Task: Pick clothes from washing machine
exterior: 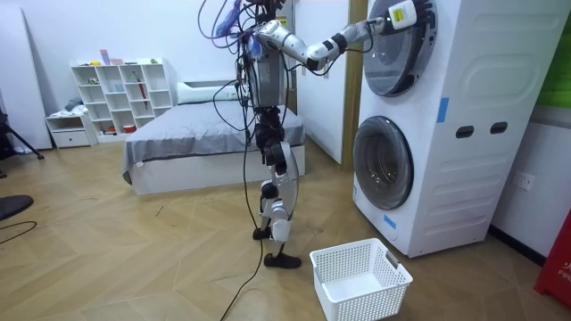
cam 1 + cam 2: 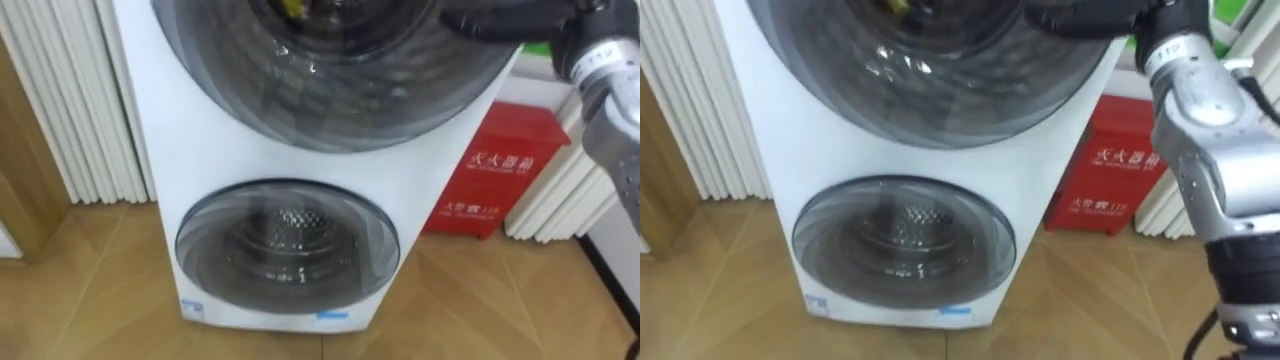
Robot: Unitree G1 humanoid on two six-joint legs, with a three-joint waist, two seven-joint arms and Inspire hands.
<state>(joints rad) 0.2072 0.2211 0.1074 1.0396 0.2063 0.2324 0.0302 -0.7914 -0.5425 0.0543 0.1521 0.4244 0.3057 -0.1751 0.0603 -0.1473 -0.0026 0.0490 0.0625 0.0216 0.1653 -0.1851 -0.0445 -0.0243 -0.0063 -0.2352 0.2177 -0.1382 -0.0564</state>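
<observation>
Reaching right hand (image 1: pixel 391 18) into washing machine (image 2: pixel 200 150) upper drum (image 2: pixel 340 80); gripper open. Yellow cloth bit (image 2: pixel 291 8) inside that drum. White basket (image 1: pixel 361 278) on floor by robot.

A home bedroom with a laundry corner: left of the stacked washing machine (image 1: pixel 446 134) in the room view stands a bed (image 1: pixel 205 143), a white shelf (image 1: pixel 125 94) farther left, and a laundry basket (image 1: pixel 361 278) in front.

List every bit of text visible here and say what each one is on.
Red box beside the washing machine: two lines of white characters, '灭火器箱' and '火警 119', with small English print too blurred to quote reliably.
Blue sticker at the machine's bottom front edge: too small to read.
Yellow-and-white tag on the robot's right hand: print unreadable.
Only some text is clear enough to quote.
</observation>
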